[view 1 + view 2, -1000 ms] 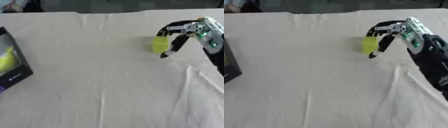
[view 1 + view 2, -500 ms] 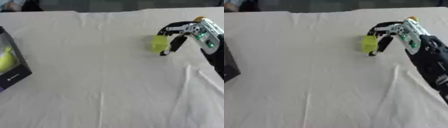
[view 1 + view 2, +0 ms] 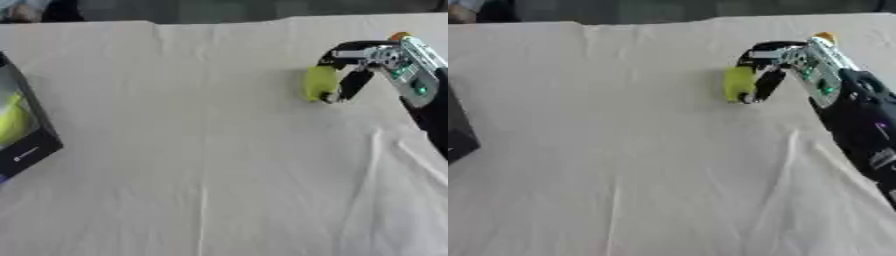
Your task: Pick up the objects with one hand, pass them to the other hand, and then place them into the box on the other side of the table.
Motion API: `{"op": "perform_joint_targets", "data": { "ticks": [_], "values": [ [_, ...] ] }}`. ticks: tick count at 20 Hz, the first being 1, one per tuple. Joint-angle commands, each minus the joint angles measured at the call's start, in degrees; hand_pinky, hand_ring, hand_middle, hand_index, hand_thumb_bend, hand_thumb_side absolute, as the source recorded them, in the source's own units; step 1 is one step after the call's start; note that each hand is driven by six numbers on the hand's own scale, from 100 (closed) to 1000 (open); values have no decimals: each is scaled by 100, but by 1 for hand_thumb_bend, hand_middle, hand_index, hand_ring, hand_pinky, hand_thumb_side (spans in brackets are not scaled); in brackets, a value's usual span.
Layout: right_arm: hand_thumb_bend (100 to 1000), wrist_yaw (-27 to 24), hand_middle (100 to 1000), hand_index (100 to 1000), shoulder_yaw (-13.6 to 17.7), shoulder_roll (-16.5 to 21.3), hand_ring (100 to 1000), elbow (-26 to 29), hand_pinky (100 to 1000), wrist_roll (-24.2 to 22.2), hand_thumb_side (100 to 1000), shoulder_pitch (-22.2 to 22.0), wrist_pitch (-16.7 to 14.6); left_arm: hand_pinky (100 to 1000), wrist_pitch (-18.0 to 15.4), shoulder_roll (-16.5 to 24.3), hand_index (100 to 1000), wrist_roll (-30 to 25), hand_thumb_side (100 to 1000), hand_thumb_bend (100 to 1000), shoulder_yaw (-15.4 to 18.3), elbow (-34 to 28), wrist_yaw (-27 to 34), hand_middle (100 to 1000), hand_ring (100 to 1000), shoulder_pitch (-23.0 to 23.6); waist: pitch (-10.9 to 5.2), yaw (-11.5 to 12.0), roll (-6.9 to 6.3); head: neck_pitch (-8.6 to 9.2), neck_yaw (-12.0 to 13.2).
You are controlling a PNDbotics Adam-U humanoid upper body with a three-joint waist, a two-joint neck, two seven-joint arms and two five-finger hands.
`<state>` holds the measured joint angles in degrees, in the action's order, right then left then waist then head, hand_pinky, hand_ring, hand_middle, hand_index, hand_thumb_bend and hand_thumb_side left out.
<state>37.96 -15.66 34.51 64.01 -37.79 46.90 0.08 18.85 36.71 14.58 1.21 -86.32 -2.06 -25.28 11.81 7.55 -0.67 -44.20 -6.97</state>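
**Right hand grips yellow-green object over cloth**

The right hand (image 3: 785, 62) curls round one yellow-green object (image 3: 738, 83) at the table's (image 3: 201, 150) right. Only the left eye view shows something yellow inside the single dark box (image 3: 22, 131), far left.

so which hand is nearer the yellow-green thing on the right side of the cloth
Right. The right hand has its fingers curled round the yellow-green object, holding it over the white cloth. The left hand shows in neither view, so its place cannot be told.
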Motion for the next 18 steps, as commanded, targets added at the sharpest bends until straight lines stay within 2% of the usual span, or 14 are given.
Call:
{"op": "perform_joint_targets", "data": {
  "ticks": [1, 8, 9, 10, 18],
  "values": [
    [237, -72, 532, 637, 53, 116, 759, 159, 879, 108, 100, 116, -4, 831, -11, 136, 787, 34, 433, 763, 72, -83, -2, 766, 778, -71, -17, -1, -62, 9, -6],
    [225, -359, 498, 609, 236, 228, 738, 707, 864, 359, 100, 53, 166, 830, -19, 142, 787, 38, 436, 766, 69, -102, -9, 766, 777, -91, -48, -39, -76, 9, -2],
    [193, -457, 486, 601, 288, 242, 729, 830, 856, 436, 100, 20, 214, 830, -22, 145, 787, 35, 442, 776, 66, -110, -11, 765, 777, -99, -52, -45, -79, 9, 6],
    [211, -580, 482, 598, 343, 256, 725, 968, 853, 539, 100, -24, 283, 830, -24, 148, 787, 31, 435, 768, 62, -117, -15, 765, 777, -109, -56, -51, -81, 9, 14],
    [192, -1544, 465, 590, 550, 207, 701, 1909, 831, 1393, 100, -411, 877, 829, -34, 164, 787, -51, 435, 768, 19, -191, -69, 765, 777, -215, -84, -86, -97, 9, 52]
  ]
}}
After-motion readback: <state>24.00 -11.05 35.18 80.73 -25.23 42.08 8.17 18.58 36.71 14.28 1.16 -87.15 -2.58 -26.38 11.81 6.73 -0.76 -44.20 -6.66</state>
